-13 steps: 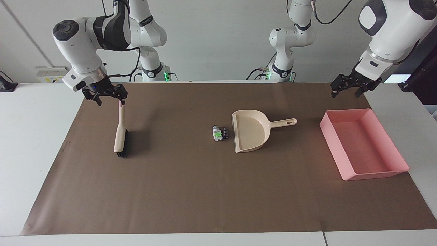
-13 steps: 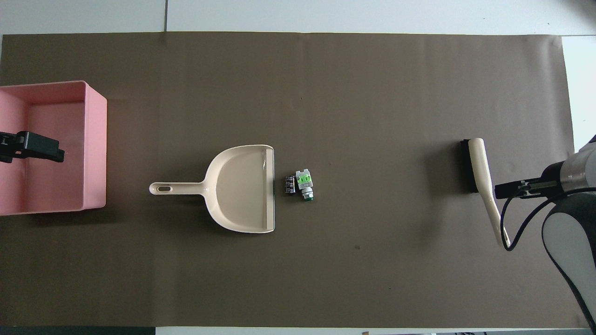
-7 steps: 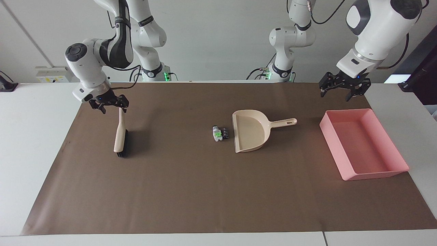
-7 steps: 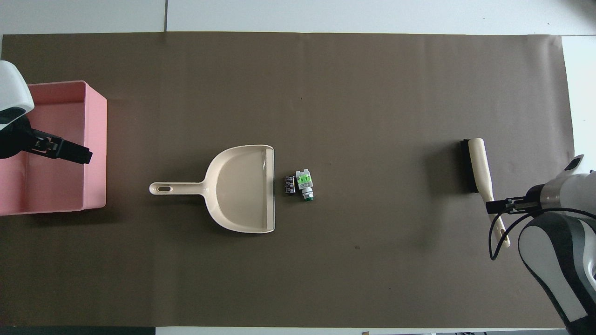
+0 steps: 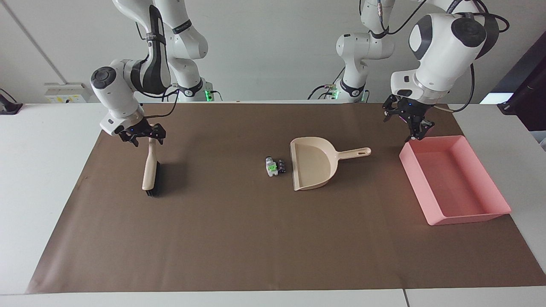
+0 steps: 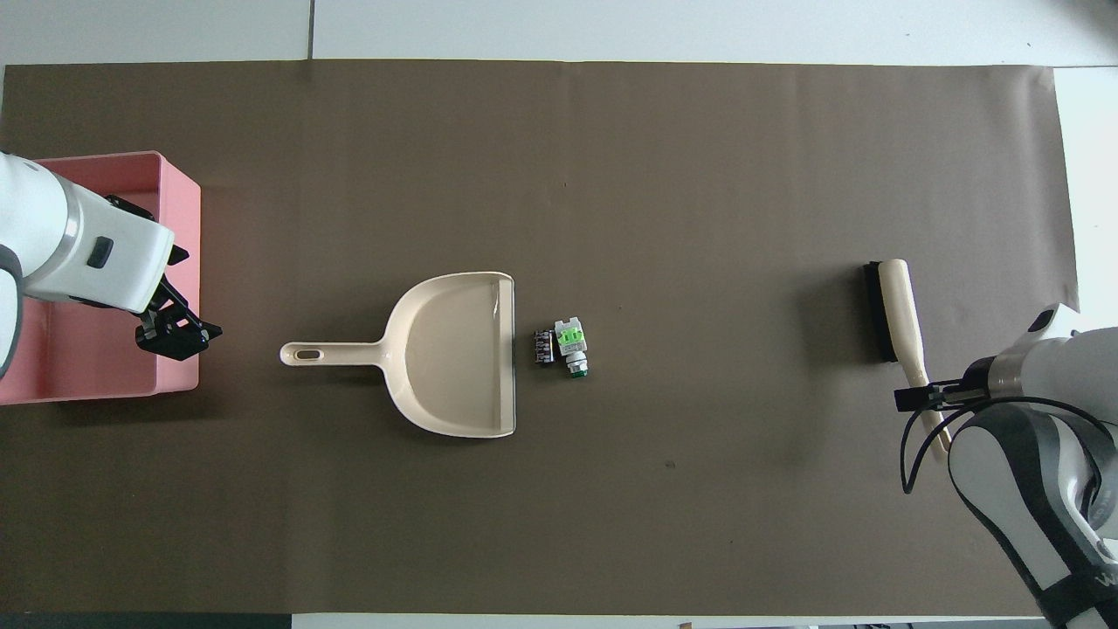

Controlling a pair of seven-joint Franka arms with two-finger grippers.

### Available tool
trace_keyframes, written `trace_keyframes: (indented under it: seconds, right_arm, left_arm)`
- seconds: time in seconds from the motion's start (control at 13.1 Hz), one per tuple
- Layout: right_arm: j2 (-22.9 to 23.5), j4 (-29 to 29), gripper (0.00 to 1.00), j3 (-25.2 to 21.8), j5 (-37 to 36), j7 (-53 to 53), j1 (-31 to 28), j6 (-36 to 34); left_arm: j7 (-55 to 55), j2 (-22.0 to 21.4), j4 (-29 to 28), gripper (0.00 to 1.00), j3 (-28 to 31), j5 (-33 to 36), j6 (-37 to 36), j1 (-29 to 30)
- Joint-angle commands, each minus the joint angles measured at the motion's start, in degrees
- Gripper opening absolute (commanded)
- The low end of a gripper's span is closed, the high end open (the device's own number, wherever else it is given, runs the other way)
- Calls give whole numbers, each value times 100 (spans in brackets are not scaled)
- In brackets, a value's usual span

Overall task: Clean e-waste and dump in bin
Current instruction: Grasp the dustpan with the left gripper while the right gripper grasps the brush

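The e-waste (image 5: 275, 166) is a small white part with a green face and a black part, lying together on the brown mat just off the mouth of the beige dustpan (image 5: 313, 164). They also show in the overhead view (image 6: 563, 348), beside the dustpan (image 6: 454, 354). The pink bin (image 5: 416, 185) sits at the left arm's end of the table. My left gripper (image 5: 420, 131) is open and empty in the air over the bin's wall (image 6: 183, 201) nearest the dustpan. My right gripper (image 5: 149, 140) is open around the raised handle of a beige brush (image 5: 150, 170).
The brush (image 6: 895, 306) rests on its black bristles at the right arm's end of the mat, its handle slanting up toward the robots. The dustpan's handle (image 5: 354, 152) points toward the bin. The brown mat (image 5: 239, 238) covers most of the white table.
My left gripper has swung from over the bin toward the dustpan and turned. My right gripper has come down along the brush handle. The brush, dustpan and e-waste have not moved.
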Motion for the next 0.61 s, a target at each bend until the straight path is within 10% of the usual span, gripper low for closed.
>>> trace_keyframes:
  seconds: [0.0,0.23,0.53]
  right_arm:
    - [-65,-158,97,30,179,-218,-89,127]
    - [-65,-149,84,30,179,-209,-89,118]
    - [-65,-158,40,30,179,-174,-63,118]
  left_arm:
    - [277,-47,-611,96,56,604,663,-550]
    - [67,67,-928,96,56,685,1033,-806]
    - [-672,269,-1491,95,56,1247,1666,-1342]
